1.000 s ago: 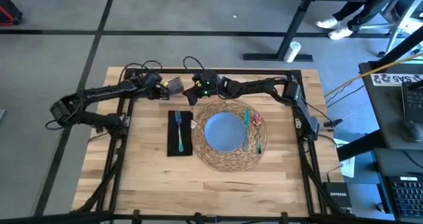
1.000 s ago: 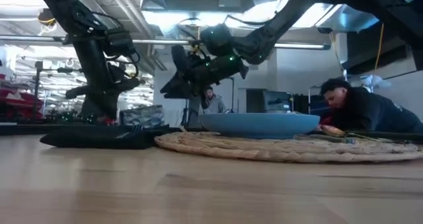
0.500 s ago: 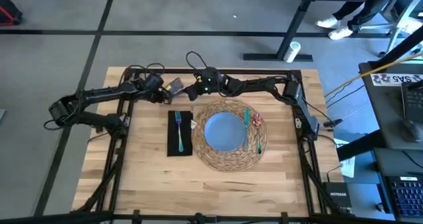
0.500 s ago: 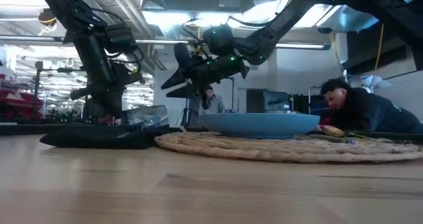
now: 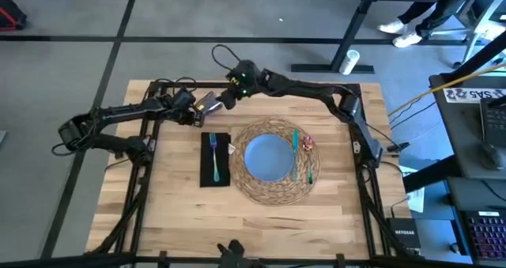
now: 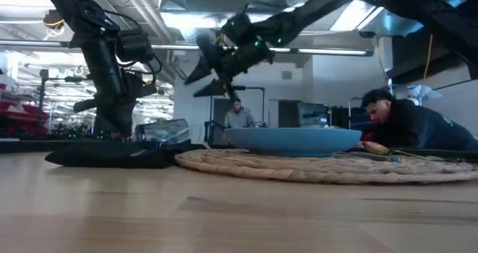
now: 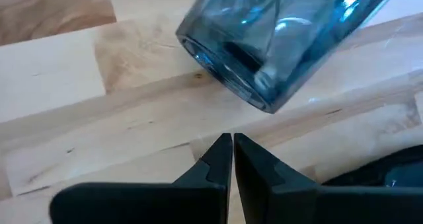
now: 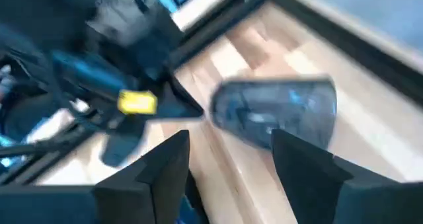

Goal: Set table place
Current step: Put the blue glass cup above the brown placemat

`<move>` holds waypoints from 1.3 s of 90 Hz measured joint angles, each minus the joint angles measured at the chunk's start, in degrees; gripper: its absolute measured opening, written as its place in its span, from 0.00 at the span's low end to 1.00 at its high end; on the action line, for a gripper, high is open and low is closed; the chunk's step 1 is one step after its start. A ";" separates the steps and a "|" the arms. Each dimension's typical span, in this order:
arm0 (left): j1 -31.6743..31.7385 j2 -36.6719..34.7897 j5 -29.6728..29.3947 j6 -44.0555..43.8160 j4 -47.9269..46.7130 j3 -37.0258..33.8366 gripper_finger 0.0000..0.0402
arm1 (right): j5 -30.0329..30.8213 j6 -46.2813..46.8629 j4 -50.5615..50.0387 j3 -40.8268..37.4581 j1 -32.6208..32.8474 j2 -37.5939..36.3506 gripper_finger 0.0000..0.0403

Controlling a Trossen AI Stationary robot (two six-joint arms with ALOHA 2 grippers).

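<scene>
While the glass lies tipped on the tabletop at the placemat's 10 o'clock, left jaws pressed together beside it; right jaws spread above.

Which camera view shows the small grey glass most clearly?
The left wrist view: the glass is large at the top of the picture, lying on its side on the table, just beyond the shut left gripper. The right wrist view shows it blurred, the high view shows it tiny, and the low view shows it far away.
</scene>
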 joint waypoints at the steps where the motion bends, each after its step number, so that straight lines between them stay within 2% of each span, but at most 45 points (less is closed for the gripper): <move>1: 0.00 0.00 0.00 0.00 -0.01 0.00 0.00 | -0.36 0.38 -0.19 0.11 -0.20 0.32 0.50; 13: 0.00 0.00 0.60 -0.42 0.00 0.00 0.00 | -3.21 2.65 -1.05 0.91 -2.31 3.09 0.50; 29: 0.00 0.00 1.67 -1.21 0.12 0.00 0.00 | -2.75 2.24 -0.39 5.01 -3.81 2.95 0.50; 45: 0.00 -0.12 2.99 -1.14 0.35 0.11 0.00 | -5.71 4.54 -2.28 9.11 -4.38 6.03 0.50; 67: 1.14 -0.22 2.98 0.01 1.25 0.98 0.00 | -6.11 5.35 -2.48 9.42 -2.93 6.81 0.50; 93: 2.60 -0.27 2.91 1.27 1.61 0.98 0.00 | -6.59 12.85 -2.39 11.64 -3.79 8.31 0.50; 104: 2.39 -1.32 4.52 0.62 1.47 0.98 0.00 | -6.94 14.92 -4.50 12.60 -3.74 8.16 0.50; 117: 2.34 -3.46 7.31 0.35 1.48 0.98 0.00 | -10.99 17.04 -10.05 14.30 -3.76 8.34 0.50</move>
